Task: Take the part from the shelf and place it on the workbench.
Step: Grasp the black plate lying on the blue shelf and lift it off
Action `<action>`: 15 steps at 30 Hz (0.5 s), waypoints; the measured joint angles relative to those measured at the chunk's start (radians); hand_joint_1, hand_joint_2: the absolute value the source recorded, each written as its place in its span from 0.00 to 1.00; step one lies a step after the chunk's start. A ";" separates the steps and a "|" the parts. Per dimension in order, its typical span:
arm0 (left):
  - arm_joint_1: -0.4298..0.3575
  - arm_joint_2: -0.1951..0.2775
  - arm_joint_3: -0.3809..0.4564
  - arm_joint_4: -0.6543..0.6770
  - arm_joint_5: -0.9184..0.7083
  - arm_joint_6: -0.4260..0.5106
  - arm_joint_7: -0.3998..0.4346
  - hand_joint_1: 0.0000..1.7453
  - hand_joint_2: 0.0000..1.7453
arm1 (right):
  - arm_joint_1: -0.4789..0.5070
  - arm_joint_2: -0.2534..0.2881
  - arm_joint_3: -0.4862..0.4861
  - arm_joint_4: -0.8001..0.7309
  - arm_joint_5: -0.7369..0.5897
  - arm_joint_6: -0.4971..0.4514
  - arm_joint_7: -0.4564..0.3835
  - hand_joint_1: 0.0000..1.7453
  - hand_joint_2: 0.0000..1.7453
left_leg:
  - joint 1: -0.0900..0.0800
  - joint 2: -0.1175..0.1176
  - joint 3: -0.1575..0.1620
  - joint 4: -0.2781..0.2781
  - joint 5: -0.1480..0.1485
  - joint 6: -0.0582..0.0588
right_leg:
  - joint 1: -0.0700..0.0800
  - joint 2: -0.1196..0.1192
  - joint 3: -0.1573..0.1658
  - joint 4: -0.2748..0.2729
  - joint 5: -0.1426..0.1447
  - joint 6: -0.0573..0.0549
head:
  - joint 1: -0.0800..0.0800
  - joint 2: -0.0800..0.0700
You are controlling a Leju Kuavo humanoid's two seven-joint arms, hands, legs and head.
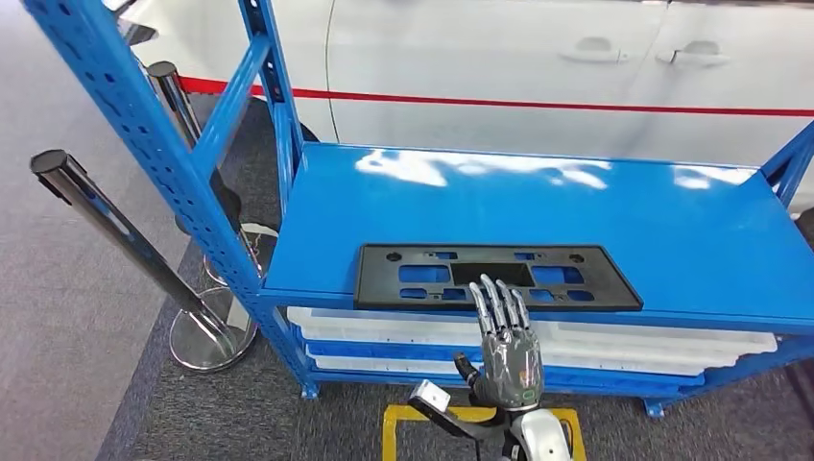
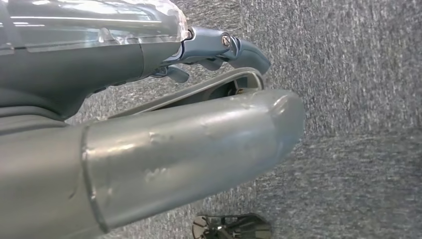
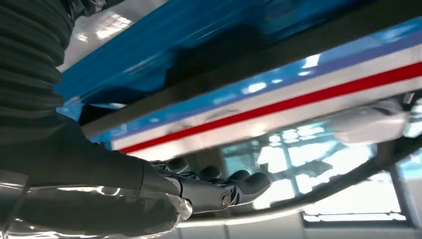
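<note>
From the head view I see the part [image 1: 497, 277], a flat black plate with several cut-outs, lying on the top board of the blue shelf [image 1: 576, 211], close to its front edge and about in the middle. My right hand [image 1: 507, 348] is raised in front of the shelf with the back of the hand toward the camera; the fingers [image 1: 496, 305] are stretched out straight and close together, and their tips overlap the front edge of the part in the picture, but I cannot tell if they really touch it. This hand holds nothing. In the right wrist view the fingers [image 3: 219, 186] are also extended, with the blue shelf edge and a white car [image 1: 538, 67] with a red stripe behind it. My left hand [image 2: 149, 154] hangs above grey carpet [image 2: 358, 74]; it seems to hold nothing, but the view is too close to say how its fingers lie. White trays [image 1: 614, 341] sit on the lower level, and two chrome posts [image 1: 115, 240] stand left of the shelf.
</note>
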 joint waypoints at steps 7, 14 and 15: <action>-0.006 0.006 0.002 0.000 -0.007 -0.003 0.006 0.00 0.00 | -0.042 -0.060 0.007 0.045 -0.030 0.000 0.048 0.00 1.00 | 0.002 0.002 -0.124 0.224 -0.089 -0.030 | -0.013 -0.002 0.061 -0.049 -0.006 -0.013 | 0.000 0.000; -0.006 0.012 0.009 0.000 -0.007 -0.012 0.001 0.00 0.00 | -0.094 -0.115 0.005 0.099 -0.059 0.015 0.089 0.24 1.00 | 0.006 0.002 -0.096 0.023 0.047 -0.026 | -0.020 0.003 0.063 -0.012 -0.042 0.019 | 0.000 0.000; -0.007 0.013 0.010 0.000 -0.007 -0.014 0.000 0.00 0.00 | -0.101 -0.120 0.003 0.103 -0.073 0.019 0.088 0.48 1.00 | 0.004 0.002 -0.098 0.022 0.044 -0.017 | -0.018 0.003 0.060 -0.007 -0.044 0.024 | 0.000 0.000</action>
